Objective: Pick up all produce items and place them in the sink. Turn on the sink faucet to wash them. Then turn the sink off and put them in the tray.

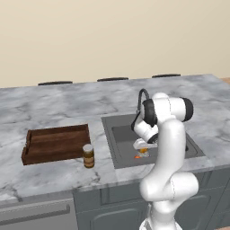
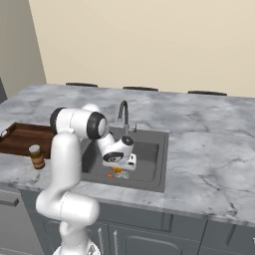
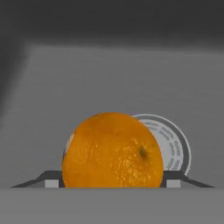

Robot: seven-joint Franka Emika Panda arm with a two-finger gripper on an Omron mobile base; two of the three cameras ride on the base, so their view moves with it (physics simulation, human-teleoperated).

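My gripper is low inside the sink, shut on the round orange fruit, which fills the space between both fingertips. The silver drain lies just behind the fruit. From the base views the fruit shows under the hand, and the small orange-red carrot-like piece lies on the basin floor beside it. The gooseneck faucet stands at the basin's back edge, with no water seen. The wooden tray sits on the counter left of the sink and holds no produce.
A brown jar with a pale lid stands on the marble between tray and sink. The counter's front edge runs close below the basin. Three dark chair backs line the far edge of the island.
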